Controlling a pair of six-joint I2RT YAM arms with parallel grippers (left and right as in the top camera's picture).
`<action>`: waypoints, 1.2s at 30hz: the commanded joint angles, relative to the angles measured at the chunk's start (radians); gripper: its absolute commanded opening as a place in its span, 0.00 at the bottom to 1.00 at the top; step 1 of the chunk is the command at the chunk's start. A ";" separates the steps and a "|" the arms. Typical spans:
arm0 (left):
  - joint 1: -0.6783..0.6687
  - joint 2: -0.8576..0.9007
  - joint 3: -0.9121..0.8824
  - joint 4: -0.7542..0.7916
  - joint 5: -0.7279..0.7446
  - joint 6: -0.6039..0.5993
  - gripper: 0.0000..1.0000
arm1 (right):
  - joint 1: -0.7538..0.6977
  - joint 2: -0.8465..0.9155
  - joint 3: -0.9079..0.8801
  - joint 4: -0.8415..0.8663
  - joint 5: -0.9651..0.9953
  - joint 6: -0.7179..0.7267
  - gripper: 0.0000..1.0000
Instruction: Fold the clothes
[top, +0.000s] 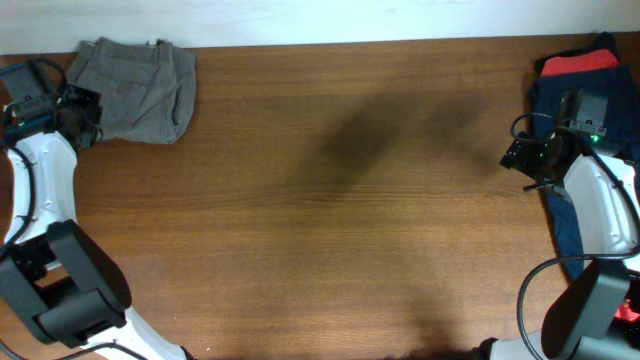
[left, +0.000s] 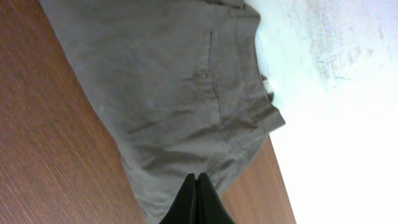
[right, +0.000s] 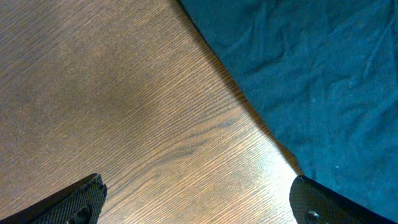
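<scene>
shorts (top: 135, 85) 10 o'clock | left end effector (left: 196, 186) pressed together in the air above them | right end effector (right: 196, 190) spread, 3 o'clock, beside navy garment (right: 311, 74)

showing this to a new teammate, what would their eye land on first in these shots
The wide wooden table dominates, with the grey-olive shorts sitting in its far left corner. At the right edge lies a dark navy garment with a red garment at its top. The left gripper is shut well above the shorts, while the right gripper hangs open over wood beside the navy cloth.
</scene>
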 joint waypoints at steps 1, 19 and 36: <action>-0.031 0.023 -0.005 0.001 -0.125 0.046 0.01 | -0.002 0.000 -0.004 0.000 0.002 -0.005 0.99; -0.148 0.323 -0.005 0.191 -0.279 0.500 0.01 | -0.002 0.000 -0.004 0.000 0.002 -0.005 0.99; -0.160 0.195 -0.003 0.196 -0.188 0.500 0.01 | -0.002 0.000 -0.004 0.000 0.002 -0.005 0.99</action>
